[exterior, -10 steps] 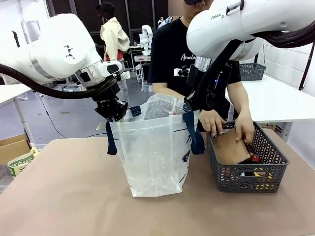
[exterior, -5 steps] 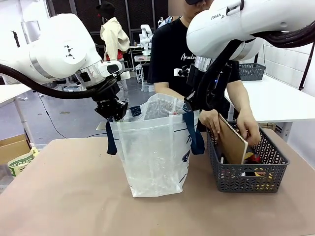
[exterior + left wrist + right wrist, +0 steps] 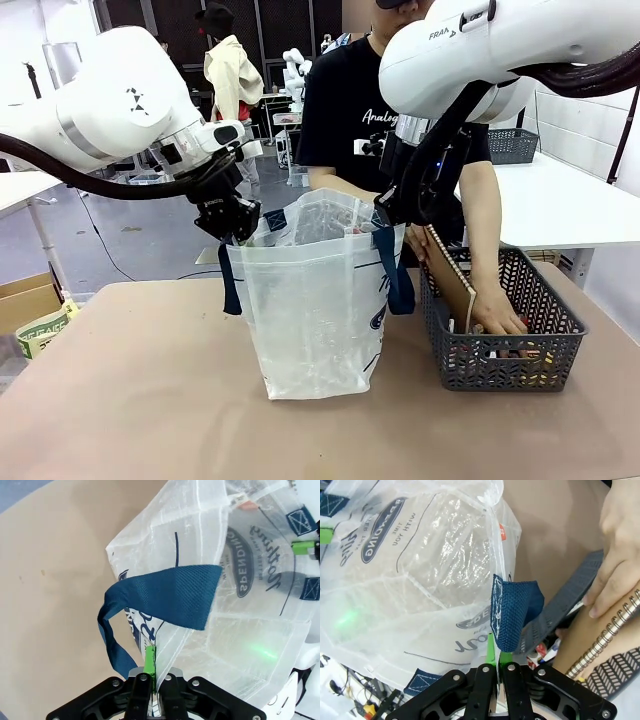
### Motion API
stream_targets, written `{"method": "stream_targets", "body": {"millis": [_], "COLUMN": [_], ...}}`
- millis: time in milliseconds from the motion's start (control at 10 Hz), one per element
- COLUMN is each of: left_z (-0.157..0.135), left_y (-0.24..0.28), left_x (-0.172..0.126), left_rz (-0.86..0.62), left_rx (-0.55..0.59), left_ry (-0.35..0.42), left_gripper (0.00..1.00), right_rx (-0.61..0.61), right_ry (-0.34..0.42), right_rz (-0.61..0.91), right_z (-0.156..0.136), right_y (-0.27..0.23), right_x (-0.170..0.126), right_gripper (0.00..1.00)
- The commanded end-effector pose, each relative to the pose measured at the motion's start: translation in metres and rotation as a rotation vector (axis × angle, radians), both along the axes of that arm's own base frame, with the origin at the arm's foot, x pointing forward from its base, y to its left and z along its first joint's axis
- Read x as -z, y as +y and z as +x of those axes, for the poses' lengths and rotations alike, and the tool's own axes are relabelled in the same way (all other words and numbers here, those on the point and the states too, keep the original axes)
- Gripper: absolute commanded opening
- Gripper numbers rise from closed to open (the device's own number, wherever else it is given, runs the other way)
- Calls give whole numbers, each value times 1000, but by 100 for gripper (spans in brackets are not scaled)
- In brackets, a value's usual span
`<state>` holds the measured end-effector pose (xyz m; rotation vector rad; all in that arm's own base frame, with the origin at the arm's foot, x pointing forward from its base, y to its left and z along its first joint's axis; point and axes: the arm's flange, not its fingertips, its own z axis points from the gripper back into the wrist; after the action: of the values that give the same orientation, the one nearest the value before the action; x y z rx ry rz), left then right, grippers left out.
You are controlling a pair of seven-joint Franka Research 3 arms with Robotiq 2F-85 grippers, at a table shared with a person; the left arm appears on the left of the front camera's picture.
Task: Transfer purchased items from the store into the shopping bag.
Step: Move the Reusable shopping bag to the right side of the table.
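The person has tipped the brown spiral notebook up on edge in the dark grey lattice basket, beside the see-through white blue-handled bag on the table, whose rim the left fingers and right fingers pinch tight to hold it open, so the notebook may go in next.

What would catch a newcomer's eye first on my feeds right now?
The translucent shopping bag stands mid-table, its mouth held open by the left gripper and right gripper, each shut on the rim at opposite sides. To the right of it, a person's hand reaches into the dark grey basket, where a brown spiral notebook stands tilted at the end nearest the bag.
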<state>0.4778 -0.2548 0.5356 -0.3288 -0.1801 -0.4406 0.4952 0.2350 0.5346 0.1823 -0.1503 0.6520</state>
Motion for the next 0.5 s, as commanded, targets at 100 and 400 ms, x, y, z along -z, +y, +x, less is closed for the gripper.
{"method": "stream_targets", "body": {"millis": [100, 400], "left_z": [0, -1], "left_y": [16, 26], "left_x": [-1, 0], "left_rz": [-96, -91], "left_rx": [-30, -54], "left_ry": [-24, -40], "left_gripper": [0, 0], "right_rx": [16, 19], "right_ry": [8, 9], "right_rz": [-4, -14], "right_z": [-1, -1], "right_y": [-2, -4], "right_x": [-1, -1], "right_gripper": [0, 0]}}
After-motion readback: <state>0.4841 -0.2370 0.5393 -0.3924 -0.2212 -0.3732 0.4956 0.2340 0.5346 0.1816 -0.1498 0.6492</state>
